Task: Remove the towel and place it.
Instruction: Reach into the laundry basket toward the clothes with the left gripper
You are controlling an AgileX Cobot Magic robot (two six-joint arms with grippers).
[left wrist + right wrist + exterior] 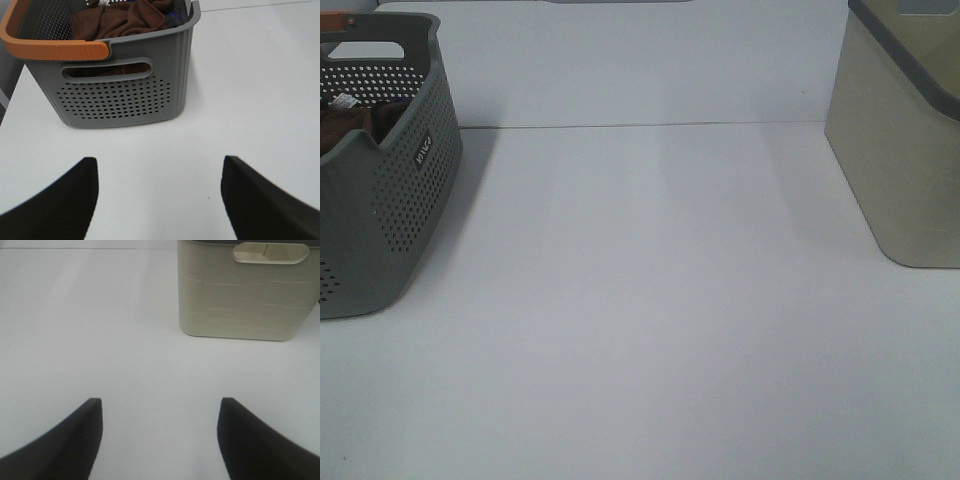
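Dark reddish-brown terry towel [117, 22] bunched inside grey perforated plastic basket [125, 102] beyond spread left jaws, only a brown sliver in high view, beige plastic bin [240, 295] beyond spread right jaws

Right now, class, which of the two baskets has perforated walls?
The grey basket on the left, holding the brown towel; the beige bin on the right has solid walls.

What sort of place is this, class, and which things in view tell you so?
Probably a laundry-sorting test bench: a plain white table, a grey perforated basket holding a brown towel, and a beige bin.
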